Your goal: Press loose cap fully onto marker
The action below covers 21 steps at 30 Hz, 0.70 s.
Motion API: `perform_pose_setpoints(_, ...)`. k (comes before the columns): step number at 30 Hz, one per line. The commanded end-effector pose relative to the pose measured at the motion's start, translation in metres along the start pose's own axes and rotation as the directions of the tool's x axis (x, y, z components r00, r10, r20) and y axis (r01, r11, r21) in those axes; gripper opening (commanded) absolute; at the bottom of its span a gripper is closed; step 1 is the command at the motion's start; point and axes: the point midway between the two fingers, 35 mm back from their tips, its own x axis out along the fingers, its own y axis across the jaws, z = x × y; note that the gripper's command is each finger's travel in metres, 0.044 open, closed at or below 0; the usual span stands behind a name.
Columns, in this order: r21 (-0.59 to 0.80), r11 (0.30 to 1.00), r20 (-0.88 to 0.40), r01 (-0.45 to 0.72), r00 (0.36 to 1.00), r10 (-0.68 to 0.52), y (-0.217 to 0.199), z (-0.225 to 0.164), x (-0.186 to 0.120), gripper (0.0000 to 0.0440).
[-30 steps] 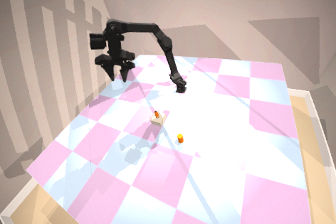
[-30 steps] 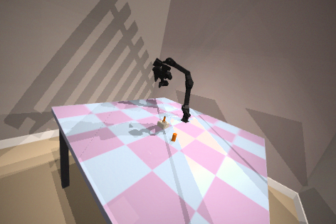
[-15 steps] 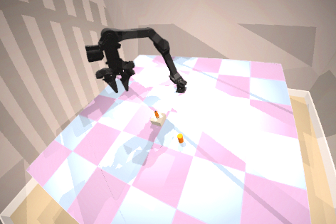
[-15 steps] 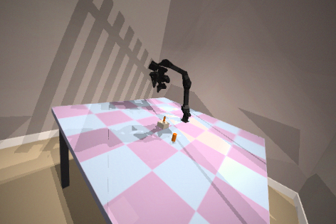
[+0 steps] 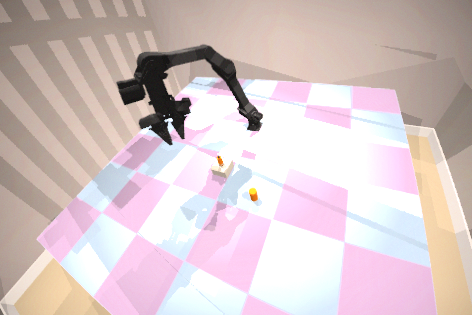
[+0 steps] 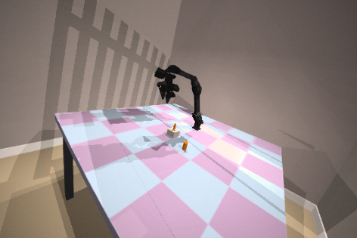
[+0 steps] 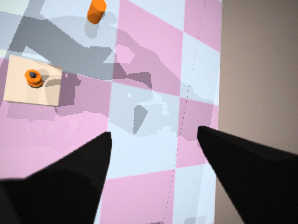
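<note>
"What's on the walls [image 5: 300,21] [image 6: 265,46]?"

"A grey, fence-like shadow [image 5: 75,28] [image 6: 94,35], upright bars crossed by a rail, on the left side of the top and exterior views."

"And lower down?"

"Tan floor [image 5: 55,286] [image 6: 34,212], with a white baseboard [image 5: 450,181] [image 6: 30,147] along the wall foot."

"The surface [image 5: 300,261] [image 6: 151,205] [image 7: 145,155]?"

"Pink and pale-blue checks. One dark leg [image 6: 68,171] shows beneath it, upright, in the exterior view."

And here's the table [image 5: 310,266] [image 6: 189,197] [image 7: 145,200], checked in pink and pale blue, a dark leg [image 6: 68,171] beneath it! Barred shadows stripe the plain, brownish walls [image 5: 280,16] [image 6: 242,27] [image 7: 260,75]; white baseboard [image 5: 447,181] [image 6: 30,148] edges the tan floor [image 5: 50,291] [image 6: 41,212], and bright light washes out the tabletop's middle from above.
</note>
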Motion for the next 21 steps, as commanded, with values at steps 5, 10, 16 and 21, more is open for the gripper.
perform_pose_setpoints(5, -0.017, 0.997, 0.017, -0.081, 0.997, 0.081, -0.001, 0.003, 0.026, 0.0308)
perform_pose_setpoints(10, -0.03, 0.992, 0.024, -0.122, 0.992, 0.123, -0.001, 0.007, 0.039, 0.0308)
perform_pose_setpoints(16, -0.046, 0.985, 0.027, -0.168, 0.985, 0.169, -0.002, 0.012, 0.053, 0.0307)
perform_pose_setpoints(21, -0.058, 0.977, 0.027, -0.204, 0.978, 0.206, -0.002, 0.016, 0.065, 0.0307)
